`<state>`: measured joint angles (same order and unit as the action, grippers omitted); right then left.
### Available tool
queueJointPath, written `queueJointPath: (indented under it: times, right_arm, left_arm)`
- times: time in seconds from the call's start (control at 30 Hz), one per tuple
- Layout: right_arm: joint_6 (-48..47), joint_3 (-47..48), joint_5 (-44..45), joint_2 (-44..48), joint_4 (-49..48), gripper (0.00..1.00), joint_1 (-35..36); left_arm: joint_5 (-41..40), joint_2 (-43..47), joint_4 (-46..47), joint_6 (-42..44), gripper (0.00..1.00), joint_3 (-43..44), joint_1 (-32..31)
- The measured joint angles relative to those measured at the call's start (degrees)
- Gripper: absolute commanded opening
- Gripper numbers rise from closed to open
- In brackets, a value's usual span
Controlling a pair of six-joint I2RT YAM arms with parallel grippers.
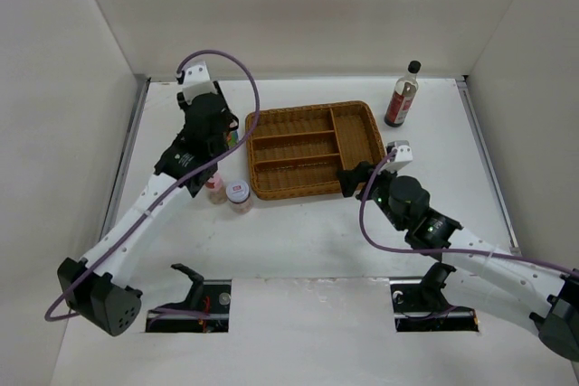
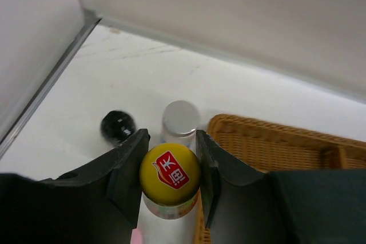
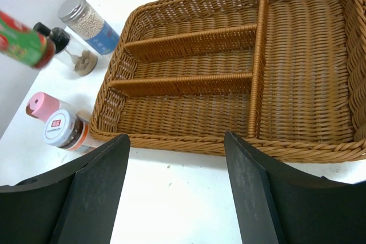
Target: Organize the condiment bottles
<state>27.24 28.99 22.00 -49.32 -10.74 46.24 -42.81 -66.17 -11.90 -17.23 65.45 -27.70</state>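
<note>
Left claw is shut on the yellow-capped bottle, with one dark finger pressed against each side of the round yellow cap and its red patch. The bottle's body hangs below the cap. Its base rests on nothing. Right claw stands wide open with nothing between its fingers, held over the near rim of the tray, close to the tray's near right corner in the top view.

A white surface carries everything else, with pale walls on three sides. Near its middle lies the brown wicker tray, which has three long compartments stacked on its left part and one broad compartment on its right.

The tall dark-sauce bottle, with a black cap and a red label, stands upright at the far right. It is beyond the tray's far right corner and apart from it.

The held bottle is just outside the tray's left edge, toward the far corner. Just beyond it stands the silver-lidded jar, upright and close to the tray's corner. The black-capped jar is to the left of that one. In the top view the left arm hides both.

Near the tray's near left corner the pink-lidded jar and the white-lidded jar stand side by side, very close to each other. The white-lidded one is nearer the tray. Whether they touch cannot be told.
</note>
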Motion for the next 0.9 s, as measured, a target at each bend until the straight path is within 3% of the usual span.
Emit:
queueJointPath:
  times: [0.2,0.57,0.9]
  right_arm:
    - [0.02,0.0,0.02,0.98,0.0,0.74,-0.02]
    - [0.02,-0.35,0.02,2.1,0.02,0.74,-0.02]
    - [0.02,-0.37,0.02,1.27,0.02,0.74,-0.02]
  left_arm:
    - [1.07,-9.88,3.58,0.52,0.14,11.08,-5.35]
    - [7.04,-37.35,5.77,0.52,0.13,24.13,-3.45]
    - [8.83,-40.79,6.86,0.61,0.13,27.85,-1.79]
